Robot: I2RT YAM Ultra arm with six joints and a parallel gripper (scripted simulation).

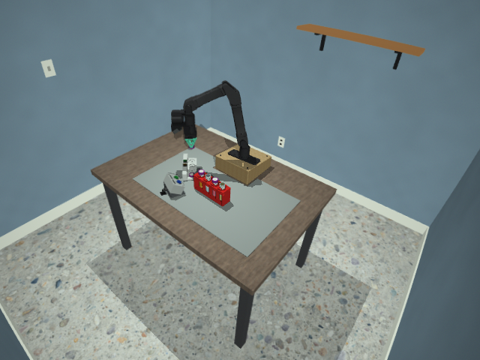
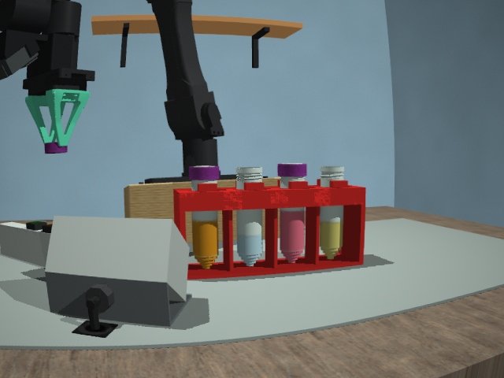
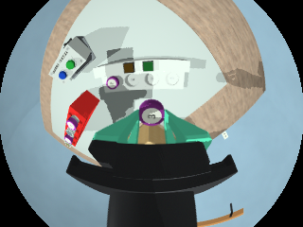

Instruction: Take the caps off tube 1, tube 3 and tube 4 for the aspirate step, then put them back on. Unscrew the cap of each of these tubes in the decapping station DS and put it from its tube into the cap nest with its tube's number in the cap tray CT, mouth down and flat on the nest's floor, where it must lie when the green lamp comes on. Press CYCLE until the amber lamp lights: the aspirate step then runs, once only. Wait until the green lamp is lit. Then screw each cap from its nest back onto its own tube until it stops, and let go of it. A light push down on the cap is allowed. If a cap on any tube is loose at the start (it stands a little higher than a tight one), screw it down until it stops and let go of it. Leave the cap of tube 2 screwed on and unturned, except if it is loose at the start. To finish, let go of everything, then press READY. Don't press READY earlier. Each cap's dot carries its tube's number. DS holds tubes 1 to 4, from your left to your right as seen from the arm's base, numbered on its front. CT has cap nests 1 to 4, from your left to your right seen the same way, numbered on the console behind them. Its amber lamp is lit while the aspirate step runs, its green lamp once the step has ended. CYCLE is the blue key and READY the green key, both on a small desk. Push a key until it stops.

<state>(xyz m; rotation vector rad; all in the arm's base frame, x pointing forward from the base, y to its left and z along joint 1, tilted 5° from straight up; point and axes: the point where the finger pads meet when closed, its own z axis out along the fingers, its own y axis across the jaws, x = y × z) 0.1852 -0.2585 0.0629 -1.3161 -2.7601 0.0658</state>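
The red decapping station (image 2: 268, 227) holds four tubes. In the exterior view, from left to right, the orange tube (image 2: 204, 172) and the pink tube (image 2: 291, 169) carry purple caps. The light blue tube (image 2: 249, 175) and the yellow tube (image 2: 331, 174) stand open. My gripper (image 2: 55, 142) is shut on a purple cap (image 2: 55, 147) and holds it high in the air, left of the station. In the wrist view this cap (image 3: 151, 113) hangs over the white cap tray (image 3: 148, 79). One purple cap (image 3: 114, 82) lies in the tray's end nest. The other nests look empty.
The grey key desk (image 2: 113, 268) stands beside the station, with its green key (image 3: 70, 63) and blue key (image 3: 62, 76) showing in the wrist view. The tray's console lamps (image 3: 139, 67) look dark. The arm's wooden base box (image 1: 243, 164) stands behind the station.
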